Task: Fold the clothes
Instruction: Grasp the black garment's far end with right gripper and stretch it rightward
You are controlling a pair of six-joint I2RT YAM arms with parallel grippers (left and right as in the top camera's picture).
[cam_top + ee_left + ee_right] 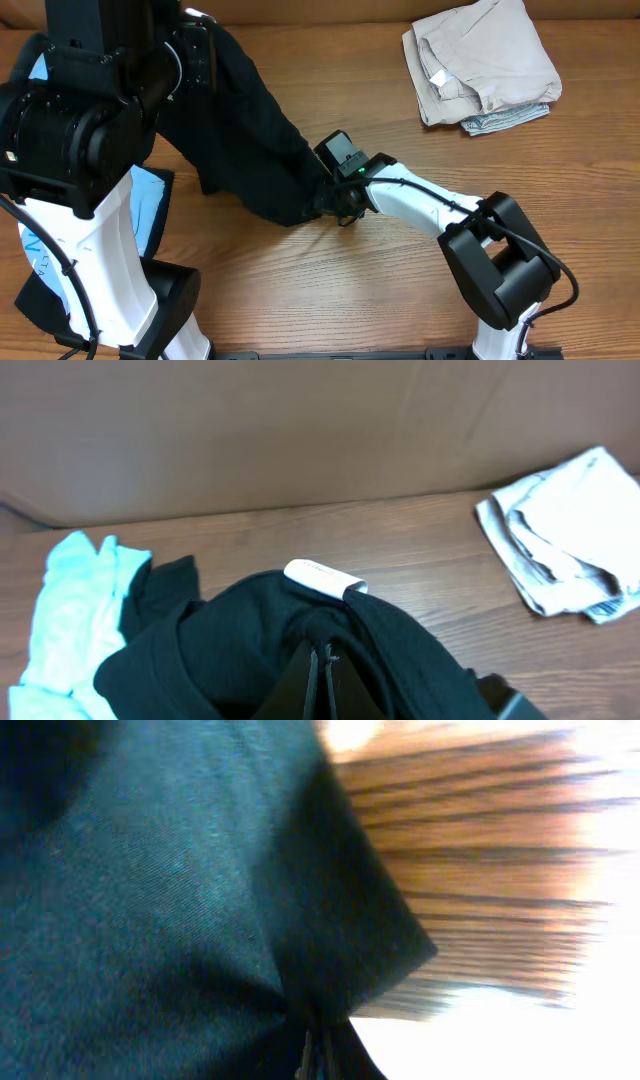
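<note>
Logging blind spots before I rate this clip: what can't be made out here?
- Left gripper: overhead, hidden under the left arm; left wrist, cut off at bottom edge.
- Right gripper: overhead, only fingertips hidden in the black garment.
- Light blue T-shirt: overhead, mostly under the left arm.
- White tag: left wrist, print too small.
- Table: right wrist, blurred and glared.

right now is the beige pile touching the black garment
No, bare table separates the beige pile from the black garment in the overhead view.
</note>
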